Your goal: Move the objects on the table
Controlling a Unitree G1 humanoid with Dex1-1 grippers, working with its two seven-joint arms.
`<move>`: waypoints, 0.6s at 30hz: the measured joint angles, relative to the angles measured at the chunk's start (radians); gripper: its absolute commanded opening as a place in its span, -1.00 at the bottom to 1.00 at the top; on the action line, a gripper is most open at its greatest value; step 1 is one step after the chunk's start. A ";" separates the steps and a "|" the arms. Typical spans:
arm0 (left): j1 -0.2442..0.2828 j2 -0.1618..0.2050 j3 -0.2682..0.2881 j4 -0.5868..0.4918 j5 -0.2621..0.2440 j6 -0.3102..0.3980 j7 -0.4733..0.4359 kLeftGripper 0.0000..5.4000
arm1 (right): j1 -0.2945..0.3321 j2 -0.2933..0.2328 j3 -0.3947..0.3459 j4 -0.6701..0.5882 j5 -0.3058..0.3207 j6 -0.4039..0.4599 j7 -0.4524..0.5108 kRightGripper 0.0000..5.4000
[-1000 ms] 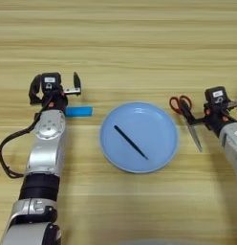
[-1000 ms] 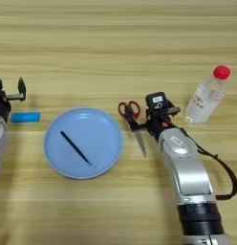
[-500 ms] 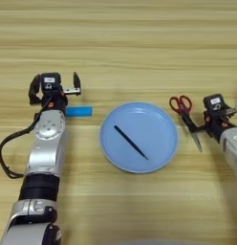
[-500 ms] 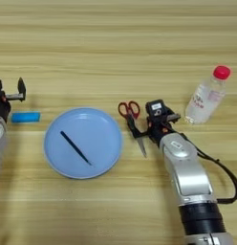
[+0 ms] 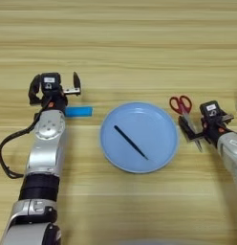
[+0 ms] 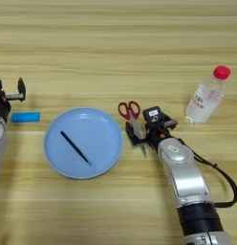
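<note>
While the red-handled scissors with silver blades [image 6: 131, 118] lie just right of the large round light-blue plate [image 6: 99, 127], the right hand [image 6: 146, 132] sits low over their blades, its two black fingers spread, one on either side of the metal. The red loops point to the far side of the table and the blade tips point back toward the robot. I cannot tell whether the fingers actually touch the blades.

Over on the left, the left hand [image 5: 53, 91] hovers above the light wood-grain table [image 5: 120, 43], its black fingers spread wide with nothing between them. The small flat bright-blue rectangular block [image 5: 78, 112] lies just beside it, a little nearer the robot and toward the plate, close to the forearm but outside the fingers.

On the plate lies the thin black stick [image 5: 131, 142], set diagonally across the plate's middle, well apart from both hands.

A clear plastic bottle with a red cap [image 6: 207, 96] stands upright further right, near the right arm but apart from the scissors.

For open room, the far half of the table is bare wood from side to side, and a broad strip of bare wood runs in front of the plate between the two arms.
</note>
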State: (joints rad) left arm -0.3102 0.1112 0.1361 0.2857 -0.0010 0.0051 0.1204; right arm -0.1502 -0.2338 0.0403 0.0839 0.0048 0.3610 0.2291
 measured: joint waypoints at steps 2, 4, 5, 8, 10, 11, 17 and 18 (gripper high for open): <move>0.000 0.000 0.000 0.000 0.000 0.000 0.001 1.00 | -0.001 0.001 0.000 0.005 0.001 0.000 0.001 0.99; 0.000 0.000 0.000 0.000 0.000 0.000 0.001 1.00 | -0.002 0.002 0.000 0.007 0.001 -0.002 0.002 0.99; 0.000 0.000 0.000 0.000 0.000 0.000 0.002 1.00 | -0.002 0.003 0.001 0.007 0.001 -0.002 0.003 0.99; 0.000 0.000 0.000 0.000 0.000 0.000 0.002 1.00 | -0.003 0.004 0.005 0.011 -0.001 -0.008 0.004 0.99; 0.000 0.000 0.000 0.000 0.000 0.000 0.002 1.00 | -0.003 0.004 0.008 0.015 -0.003 -0.016 0.004 0.99; 0.000 0.000 0.000 0.000 0.000 0.000 0.003 1.00 | -0.003 0.005 0.009 0.016 -0.003 -0.017 0.004 0.99; 0.000 0.000 0.000 0.000 0.000 0.000 0.003 1.00 | -0.004 0.020 0.009 0.011 0.025 0.018 0.024 0.99; 0.000 0.000 0.000 0.000 0.000 0.000 0.003 1.00 | -0.004 0.022 0.008 0.010 0.032 0.023 0.025 0.99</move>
State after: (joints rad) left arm -0.3102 0.1110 0.1357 0.2855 -0.0010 0.0052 0.1237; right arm -0.1546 -0.2114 0.0481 0.0942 0.0366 0.3844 0.2545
